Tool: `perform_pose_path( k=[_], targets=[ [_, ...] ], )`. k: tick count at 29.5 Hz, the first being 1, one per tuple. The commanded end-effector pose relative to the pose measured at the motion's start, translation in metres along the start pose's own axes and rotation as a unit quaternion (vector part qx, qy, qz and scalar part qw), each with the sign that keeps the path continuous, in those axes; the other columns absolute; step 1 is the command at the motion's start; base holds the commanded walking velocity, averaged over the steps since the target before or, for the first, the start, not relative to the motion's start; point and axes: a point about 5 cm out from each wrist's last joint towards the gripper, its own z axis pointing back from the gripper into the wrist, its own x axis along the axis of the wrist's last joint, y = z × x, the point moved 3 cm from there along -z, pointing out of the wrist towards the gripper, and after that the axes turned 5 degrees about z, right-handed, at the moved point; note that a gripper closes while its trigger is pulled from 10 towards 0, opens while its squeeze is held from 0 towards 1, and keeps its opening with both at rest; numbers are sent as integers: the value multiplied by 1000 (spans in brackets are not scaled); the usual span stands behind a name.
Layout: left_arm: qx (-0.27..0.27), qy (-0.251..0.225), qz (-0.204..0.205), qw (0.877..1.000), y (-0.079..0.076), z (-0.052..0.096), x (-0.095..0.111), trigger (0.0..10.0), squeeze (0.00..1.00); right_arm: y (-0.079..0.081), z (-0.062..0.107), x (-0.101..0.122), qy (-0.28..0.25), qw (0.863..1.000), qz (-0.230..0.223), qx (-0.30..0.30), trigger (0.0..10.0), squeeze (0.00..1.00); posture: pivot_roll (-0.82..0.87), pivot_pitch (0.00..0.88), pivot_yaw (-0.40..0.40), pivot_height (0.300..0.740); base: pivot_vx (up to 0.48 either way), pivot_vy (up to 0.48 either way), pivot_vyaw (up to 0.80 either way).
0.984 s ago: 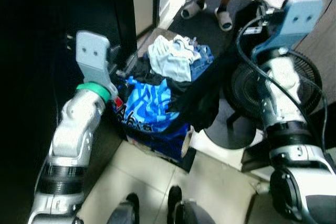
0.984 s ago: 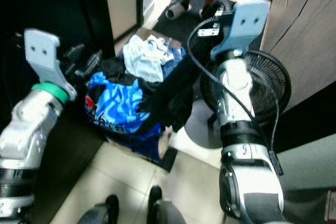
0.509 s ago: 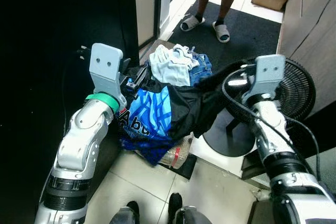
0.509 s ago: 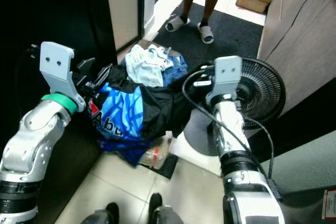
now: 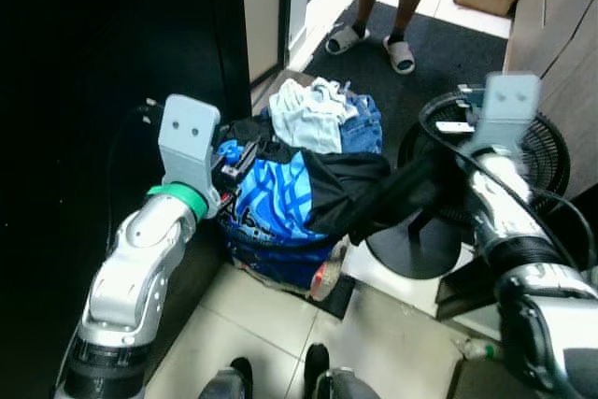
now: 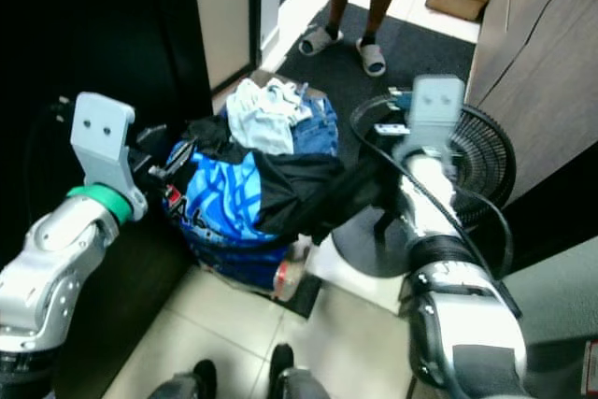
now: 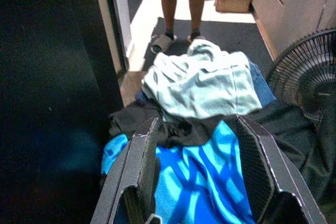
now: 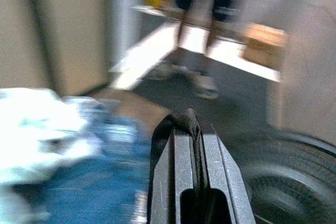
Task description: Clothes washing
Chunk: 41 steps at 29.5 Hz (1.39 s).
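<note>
Right claw pressed together, pinching a black cloth garment hanging slack from the heap of laundry on the floor. Left claw spread wide over the bright blue patterned shirt, just beside the pale mint towel. I judge the black piece needs a slow, steady pull clear of the round black floor fan, with the left steadying the pile.
</note>
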Motion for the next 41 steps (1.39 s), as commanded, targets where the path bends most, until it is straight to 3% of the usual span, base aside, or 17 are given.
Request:
perform_pose_path(
  k=[1,2,6,13,14,15,16,17,18,19,27,30,32,34,39,40,41],
  targets=[
    [8,8,-2,1000,2,7,-2,10000,0,9,4,-12,21,1000,2,17,10000,0,207,341,3,740,0,0,0],
    [8,8,-2,1000,2,7,-2,10000,0,9,4,-12,21,1000,2,17,10000,0,207,341,3,740,0,0,0],
    [34,15,-6,999,8,18,-3,10000,0,55,-2,14,2,997,-19,75,10000,0,250,353,-35,740,0,0,0],
    [47,21,-7,999,10,25,-5,10000,0,65,-6,30,-15,996,-35,78,10000,0,270,365,-53,740,0,0,0],
    [56,31,-6,998,10,32,-9,10000,0,76,-3,30,-12,995,-43,91,10000,0,276,369,-65,740,0,0,0],
    [60,35,-6,998,10,35,-12,10000,0,83,-1,26,-8,994,-37,102,10000,90,278,368,-67,740,0,0,0],
    [60,35,-6,998,10,35,-12,10000,0,83,-1,26,-8,994,-37,102,10000,90,278,368,-67,740,0,0,0],
    [65,42,-6,997,11,39,-16,10000,0,93,5,20,-3,992,-36,121,10000,498,281,361,-72,740,0,0,0],
    [68,47,-6,997,12,42,-18,10000,0,100,8,16,0,990,-36,134,10000,498,281,361,-72,740,0,0,0],
    [73,58,-8,996,14,49,-24,10000,0,107,14,9,5,988,-38,148,10000,1000,274,350,-80,740,0,0,0],
    [90,85,-2,992,16,73,-44,10000,0,115,24,-5,13,986,-44,162,10000,1000,256,329,-82,740,0,0,0],
    [89,108,-49,989,11,91,-68,10000,0,106,21,-5,10,988,-49,149,10000,1000,231,313,-80,740,0,0,0],
    [89,108,-49,989,11,91,-68,10000,0,106,21,-5,10,988,-49,149,10000,1000,231,313,-80,740,0,0,0],
    [80,169,-70,980,5,119,-110,10000,0,95,16,-1,2,990,-51,132,10000,1000,215,303,-74,740,0,0,0],
    [78,227,-91,966,2,143,-150,10000,0,85,12,4,-8,992,-51,114,10000,1000,206,293,-70,740,0,0,0],
    [76,238,-95,964,1,148,-157,10000,0,82,11,6,-11,992,-53,111,10000,733,207,292,-70,740,0,0,0],
    [76,238,-95,964,1,148,-157,10000,0,82,11,6,-11,992,-53,111,10000,733,207,292,-70,740,0,0,0]
  ],
)
